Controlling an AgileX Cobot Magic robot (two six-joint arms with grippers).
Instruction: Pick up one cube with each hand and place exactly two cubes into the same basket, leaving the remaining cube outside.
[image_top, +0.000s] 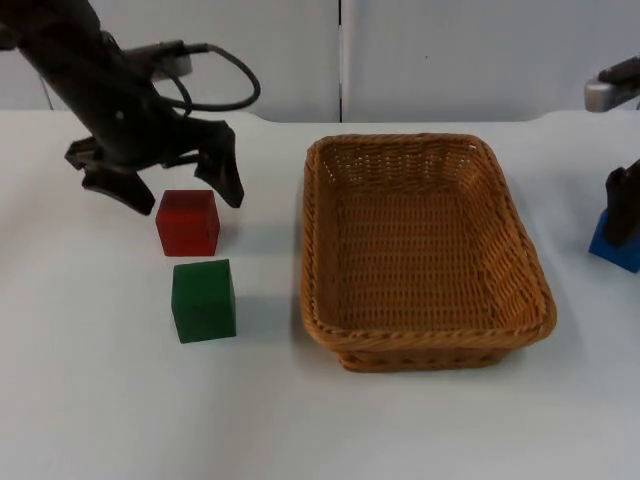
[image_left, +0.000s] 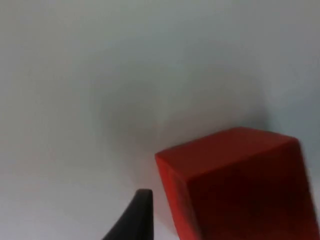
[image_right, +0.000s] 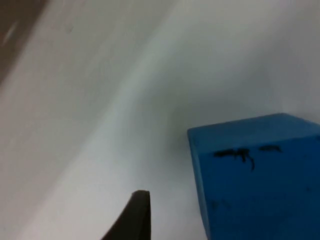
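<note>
A red cube (image_top: 187, 221) rests on the white table left of the woven basket (image_top: 327, 200), with a green cube (image_top: 203, 300) just in front of it. My left gripper (image_top: 183, 193) hangs open right behind and above the red cube, one finger to each side. The left wrist view has the red cube (image_left: 240, 185) close beside a black fingertip (image_left: 135, 217). At the right edge lies a blue cube (image_top: 614, 247), with the right gripper (image_top: 620, 205) standing over it. In the right wrist view the blue cube (image_right: 260, 175) sits next to a fingertip (image_right: 132, 217).
The basket holds nothing and takes up the table's middle. The grey partition wall (image_top: 340, 55) runs along the back. Bare white table lies in front of the cubes and the basket.
</note>
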